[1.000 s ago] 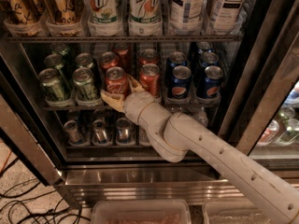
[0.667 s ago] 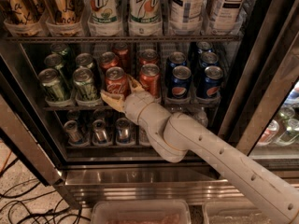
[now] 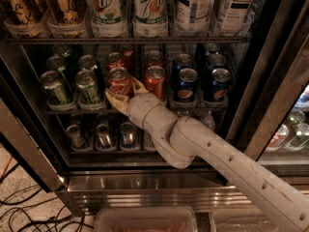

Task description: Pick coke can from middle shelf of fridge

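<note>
The fridge [image 3: 145, 182] stands open in the camera view. Its middle shelf [image 3: 63, 111] holds rows of cans. Red coke cans fill the two middle lanes: a front-left one [image 3: 119, 80], a front-right one [image 3: 155, 79] and more behind them. My gripper [image 3: 123, 94] reaches in from the lower right. It sits at the base of the front-left coke can and partly hides that can's lower half. The can stands upright on the shelf.
Green cans [image 3: 87, 86] stand left of the cokes and blue Pepsi cans [image 3: 186, 83] right of them. Tall bottles [image 3: 149, 8] fill the rack above, small silver cans [image 3: 101, 134] the rack below. A dark door frame [image 3: 270, 95] slants at the right. Cables [image 3: 29, 211] and a plastic bin [image 3: 145, 219] lie below.
</note>
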Controlling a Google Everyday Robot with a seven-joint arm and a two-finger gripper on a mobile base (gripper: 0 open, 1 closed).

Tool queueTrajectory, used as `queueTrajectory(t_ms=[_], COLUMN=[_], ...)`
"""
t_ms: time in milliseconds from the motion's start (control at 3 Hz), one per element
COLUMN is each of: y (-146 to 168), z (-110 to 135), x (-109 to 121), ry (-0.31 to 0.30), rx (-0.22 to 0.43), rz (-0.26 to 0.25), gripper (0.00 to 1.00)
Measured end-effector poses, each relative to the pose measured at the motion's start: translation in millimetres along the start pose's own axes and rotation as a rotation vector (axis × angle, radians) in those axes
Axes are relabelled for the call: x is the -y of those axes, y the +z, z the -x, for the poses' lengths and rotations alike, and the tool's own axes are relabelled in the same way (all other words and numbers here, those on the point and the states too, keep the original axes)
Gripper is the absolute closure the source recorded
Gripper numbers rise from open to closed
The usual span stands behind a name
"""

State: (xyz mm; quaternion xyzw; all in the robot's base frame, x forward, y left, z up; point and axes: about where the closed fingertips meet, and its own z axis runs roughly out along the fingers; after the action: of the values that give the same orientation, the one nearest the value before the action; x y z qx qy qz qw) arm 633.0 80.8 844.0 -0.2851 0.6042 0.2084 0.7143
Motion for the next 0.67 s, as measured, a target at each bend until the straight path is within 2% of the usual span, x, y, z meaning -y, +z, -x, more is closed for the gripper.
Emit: queueTrajectory(t_ms=[667], y=[-8], z=[45], x=[0], ry=[-0.036], rx=[0.093], rz=[0.011], gripper=[1.0])
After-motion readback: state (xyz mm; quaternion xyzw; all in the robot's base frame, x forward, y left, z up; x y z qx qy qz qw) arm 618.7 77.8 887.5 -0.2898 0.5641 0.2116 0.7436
